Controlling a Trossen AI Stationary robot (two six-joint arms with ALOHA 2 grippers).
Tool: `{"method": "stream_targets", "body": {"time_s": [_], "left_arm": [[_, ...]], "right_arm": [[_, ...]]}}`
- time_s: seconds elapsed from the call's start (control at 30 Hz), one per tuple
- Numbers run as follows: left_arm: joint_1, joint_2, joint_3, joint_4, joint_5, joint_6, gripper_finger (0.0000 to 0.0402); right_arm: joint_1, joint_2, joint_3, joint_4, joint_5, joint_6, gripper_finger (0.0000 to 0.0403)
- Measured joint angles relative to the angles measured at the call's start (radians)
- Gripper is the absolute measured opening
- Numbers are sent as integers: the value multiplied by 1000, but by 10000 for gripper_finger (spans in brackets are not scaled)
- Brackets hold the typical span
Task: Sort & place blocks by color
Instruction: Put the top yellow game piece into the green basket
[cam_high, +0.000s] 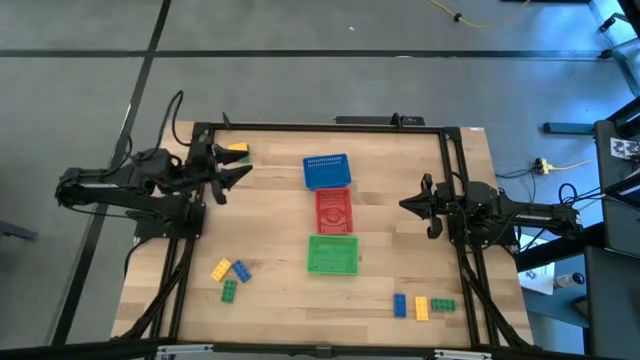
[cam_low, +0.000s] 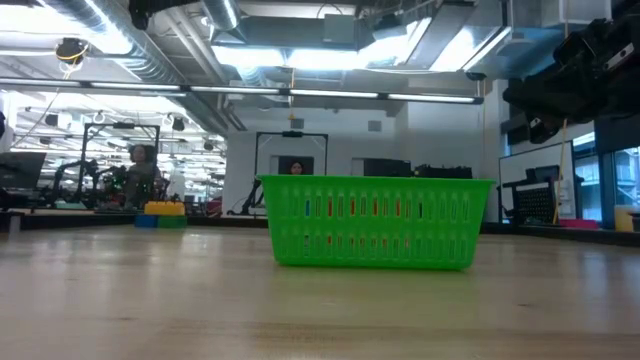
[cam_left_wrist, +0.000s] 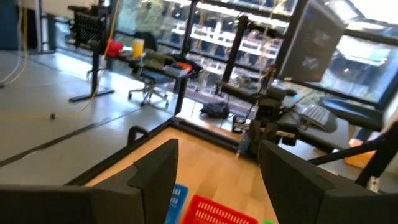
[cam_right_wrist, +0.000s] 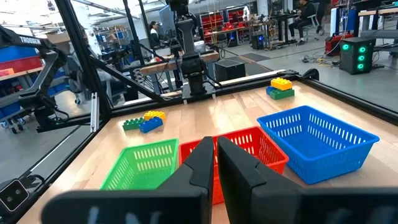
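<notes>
Small studded blocks lie in three groups on the wooden table. A yellow, a blue and a green one (cam_high: 230, 275) are near the left front. A blue, a yellow and a green one (cam_high: 421, 306) are near the right front. A yellow-topped cluster (cam_high: 237, 150) (cam_right_wrist: 281, 87) sits at the far left corner. My left gripper (cam_high: 236, 178) (cam_left_wrist: 214, 180) is open and empty, raised beside that far-left cluster and pointing level toward the baskets. My right gripper (cam_high: 408, 206) (cam_right_wrist: 216, 162) is shut at the table's right side, also pointing toward the baskets.
Three mesh baskets stand in a row down the table's middle: blue (cam_high: 327, 171) farthest, red (cam_high: 334, 210) in the middle, green (cam_high: 332, 254) (cam_low: 375, 222) nearest. A black frame (cam_high: 320, 127) runs along the table's edges. Bare wood lies between the baskets and each arm.
</notes>
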Motion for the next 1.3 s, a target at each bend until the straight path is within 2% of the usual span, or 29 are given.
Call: {"method": "stream_targets", "body": {"time_s": [0.1, 0.17, 0.27, 0.4, 0.5, 0.63, 0.8, 0.93, 1.07, 1.3], "left_arm": [[18, 41, 3, -2, -15, -100, 214], [60, 77, 33, -61, -1, -147, 214], [155, 167, 134, -244, 55, -199, 214], [350, 318, 290, -544, 141, -205, 214], [524, 438, 393, -701, 259, -143, 214], [730, 615, 473, -854, 366, 5, 214], [903, 856, 521, -981, 379, 140, 214], [969, 1021, 537, -997, 299, 226, 214], [986, 1143, 554, -992, 242, 318, 214], [964, 1228, 578, -967, 240, 481, 214]], "right_arm": [[0, 0, 0, 0, 0, 0, 26], [0, 0, 0, 0, 0, 0, 26], [0, 0, 0, 0, 0, 0, 26], [0, 0, 0, 0, 0, 0, 26], [0, 0, 0, 0, 0, 0, 26], [0, 0, 0, 0, 0, 0, 26], [0, 0, 0, 0, 0, 0, 26], [0, 0, 0, 0, 0, 0, 26], [0, 0, 0, 0, 0, 0, 26], [0, 0, 0, 0, 0, 0, 26]]}}
